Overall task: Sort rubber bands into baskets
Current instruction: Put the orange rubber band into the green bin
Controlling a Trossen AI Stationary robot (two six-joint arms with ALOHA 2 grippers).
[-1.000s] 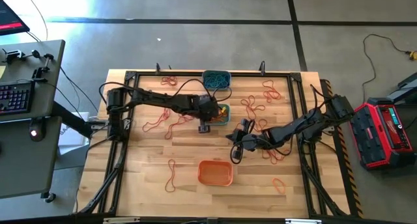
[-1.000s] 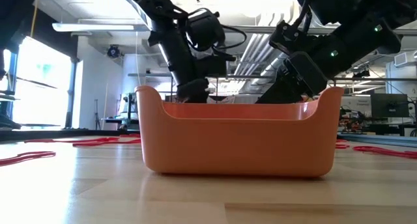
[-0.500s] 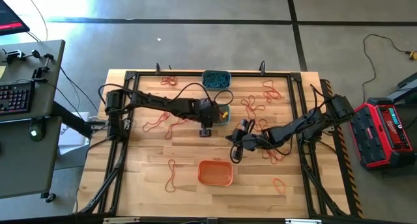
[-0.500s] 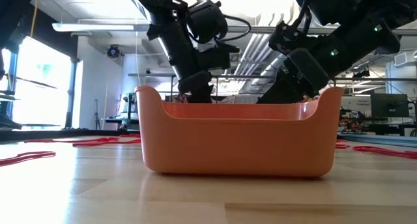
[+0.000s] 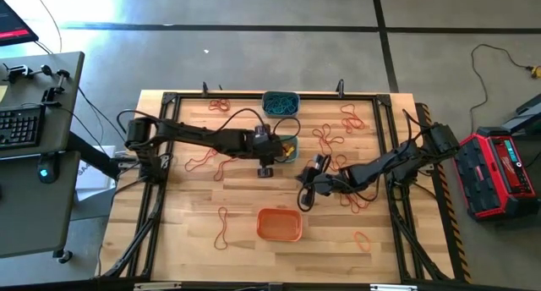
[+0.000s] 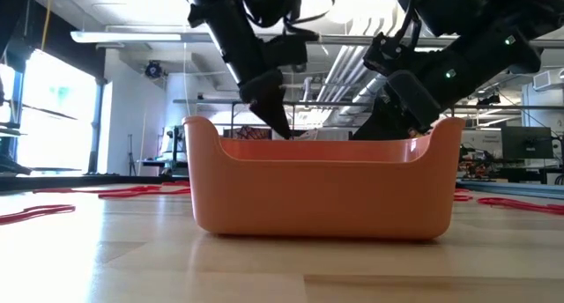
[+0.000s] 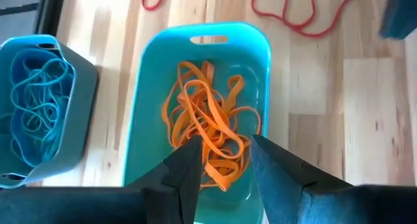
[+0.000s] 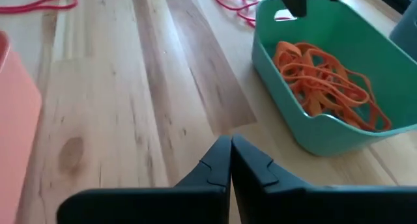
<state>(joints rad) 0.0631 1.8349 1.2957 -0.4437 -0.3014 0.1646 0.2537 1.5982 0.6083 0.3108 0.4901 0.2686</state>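
Observation:
The teal-green basket (image 7: 140, 120) stands mid-table and holds a heap of orange rubber bands (image 7: 208, 126). My left gripper (image 7: 225, 164) hovers open above that basket's end, its fingers on either side of the heap with nothing between them. Just beyond stands the grey-blue basket (image 7: 81, 113) with blue bands (image 7: 36, 100). The orange basket (image 5: 279, 224) sits toward the near edge. My right gripper (image 8: 230, 160) is shut and holds nothing, low over bare wood between the orange and teal baskets (image 8: 290, 116). Red bands (image 5: 215, 160) lie loose on the table.
More red bands lie at the far right (image 5: 351, 118), beside the teal basket (image 5: 325, 139), near left (image 5: 224, 227) and near right (image 5: 363, 238). A black frame (image 5: 169, 96) runs around the tabletop. Bare wood lies ahead of my right gripper (image 8: 117, 120).
My left gripper has risen above the teal basket and drawn back a little toward the table's left edge. My right arm has kept still.

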